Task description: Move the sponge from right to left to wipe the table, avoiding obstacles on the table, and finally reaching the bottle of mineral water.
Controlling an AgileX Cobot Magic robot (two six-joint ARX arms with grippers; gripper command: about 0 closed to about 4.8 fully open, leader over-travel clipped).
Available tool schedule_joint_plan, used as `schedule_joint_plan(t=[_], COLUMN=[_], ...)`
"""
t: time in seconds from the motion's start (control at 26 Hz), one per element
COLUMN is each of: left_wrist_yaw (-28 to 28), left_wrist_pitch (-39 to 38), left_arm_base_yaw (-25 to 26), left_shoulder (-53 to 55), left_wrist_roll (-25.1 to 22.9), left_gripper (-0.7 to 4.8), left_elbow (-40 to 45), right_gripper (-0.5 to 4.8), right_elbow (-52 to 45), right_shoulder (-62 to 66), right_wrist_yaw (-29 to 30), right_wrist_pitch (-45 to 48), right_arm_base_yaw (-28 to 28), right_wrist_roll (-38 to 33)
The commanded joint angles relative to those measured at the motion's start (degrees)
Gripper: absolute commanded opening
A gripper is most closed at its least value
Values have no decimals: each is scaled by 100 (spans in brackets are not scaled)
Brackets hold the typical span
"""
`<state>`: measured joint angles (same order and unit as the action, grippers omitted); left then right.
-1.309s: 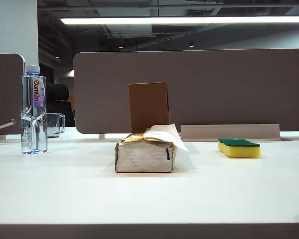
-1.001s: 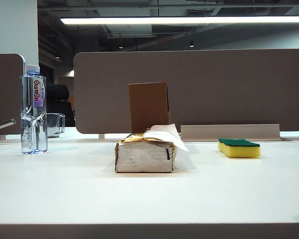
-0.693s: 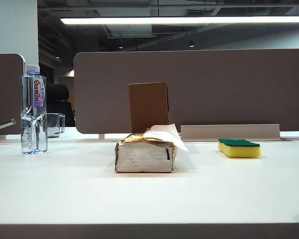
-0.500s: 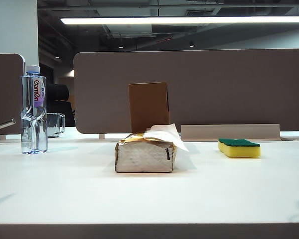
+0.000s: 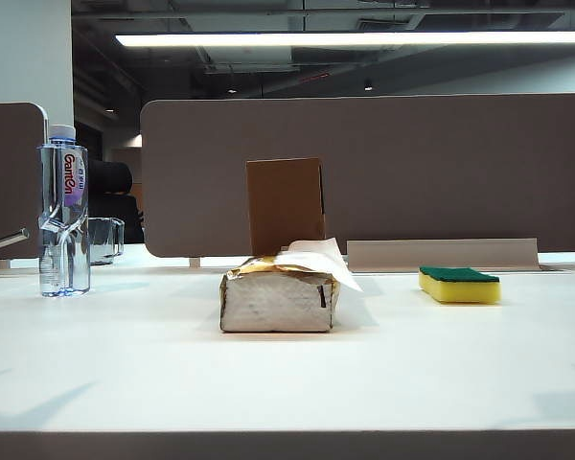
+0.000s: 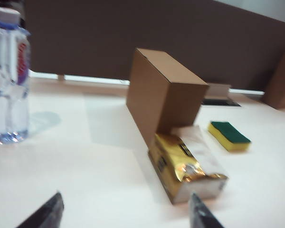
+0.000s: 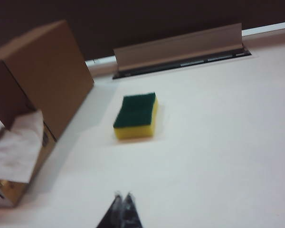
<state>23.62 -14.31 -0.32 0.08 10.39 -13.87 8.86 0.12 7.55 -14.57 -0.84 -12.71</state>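
Near the table's (image 5: 287,374) front edge, left gripper (image 6: 123,216) has its jaws spread wide, holding nothing; right gripper (image 7: 122,211) is clenched, empty. Further back: crinkly silver tissue pack (image 5: 278,299) mid-table, yellow foam sponge (image 5: 460,285) toward the right edge, cardboard box (image 5: 286,206) upright behind the pack, clear plastic bottle (image 5: 64,211) far left.

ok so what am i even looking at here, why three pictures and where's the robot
It is a two-armed robot seen through three cameras. One camera stands off the arms and looks across the white table; no arm shows there. The other two sit on the wrists. The left wrist view shows the left gripper with its dark fingertips spread apart. The right wrist view shows the right gripper with its tips together. Neither holds anything. On the table: a Ganten mineral water bottle at the left, a tissue pack in the middle with a cardboard box behind it, and a yellow-green sponge at the right.
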Motion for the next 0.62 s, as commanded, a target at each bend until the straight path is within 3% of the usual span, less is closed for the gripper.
schedule_joint_plan(t=[0.04, 0.35, 0.62], left_wrist_yaw=[448, 767, 1062], left_wrist_pitch=[-492, -986, -1259], left_arm_base_yaw=[2, 4, 4], left_shoulder=[28, 83, 660], left_wrist_roll=[13, 17, 11], left_gripper=[341, 344, 344], left_elbow=[-243, -1012, -1635], right_gripper=[0, 5, 66], right_elbow=[299, 1589, 2564], right_shoulder=[4, 387, 1458], right_wrist_yaw=[33, 162, 621], right_wrist_pitch=[-411, -1128, -1797], right_arm_base_yaw=[-4, -4, -4], right_wrist_roll=[-258, -621, -699])
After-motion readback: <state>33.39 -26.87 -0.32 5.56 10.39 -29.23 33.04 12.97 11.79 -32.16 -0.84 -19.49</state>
